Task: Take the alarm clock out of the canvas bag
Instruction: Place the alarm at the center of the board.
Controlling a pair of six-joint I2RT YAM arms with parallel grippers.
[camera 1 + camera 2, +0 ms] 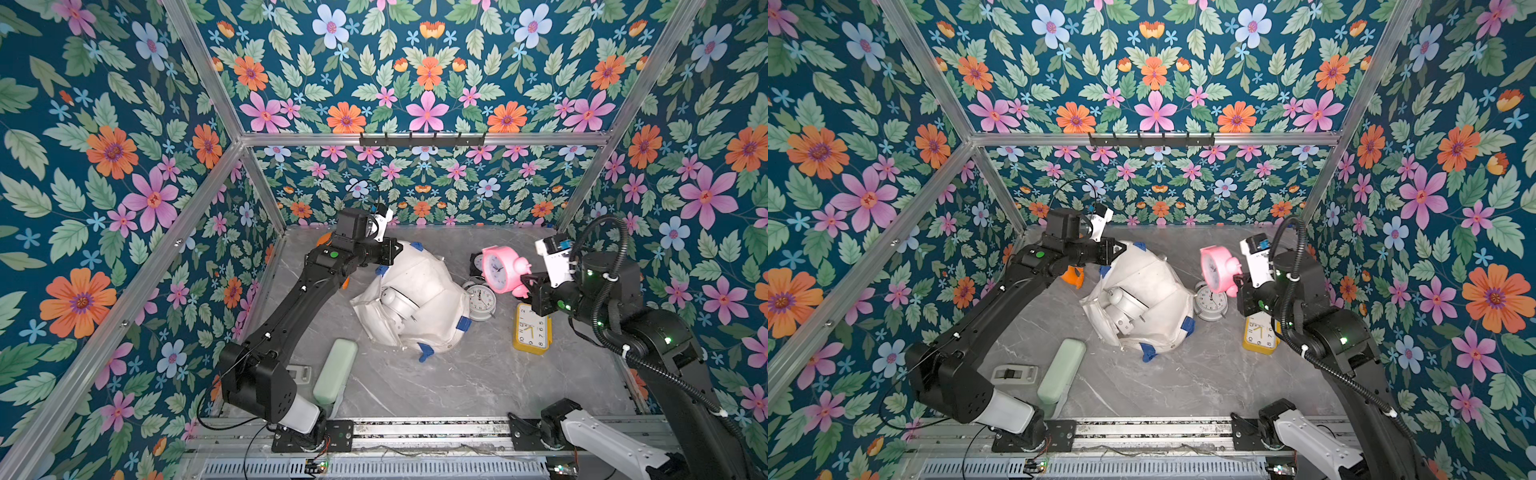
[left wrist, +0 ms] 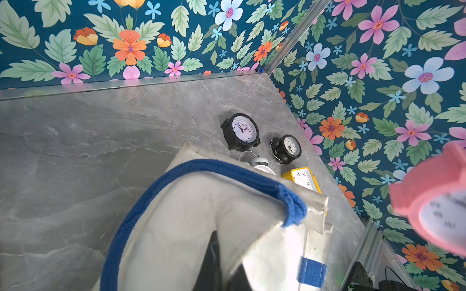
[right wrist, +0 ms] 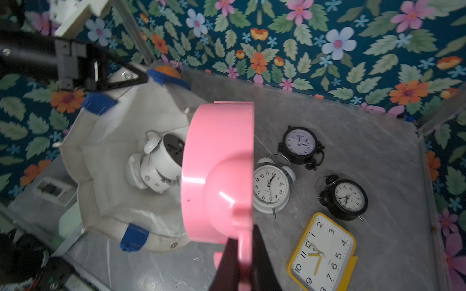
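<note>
Pink alarm clock (image 1: pixel 498 268) is out of the canvas bag (image 1: pixel 424 270), held up just right of it. Right gripper (image 3: pixel 243 241) has its jaws clamped on a thin pink handle at the clock's top. Bag sits mid-table, slumped, mouth open toward the near left. Left gripper (image 1: pixel 397 249) has its jaws pinched tight on the bag's far-left fabric, next to a blue handle. White alarm clock (image 3: pixel 161 163) is lying inside the bag. On the table right of the bag: white twin-bell clock (image 1: pixel 482 301), yellow square clock (image 1: pixel 532 328), two black clocks (image 3: pixel 300 144) (image 3: pixel 346 199). Green case (image 1: pixel 336 370) near left.
</note>
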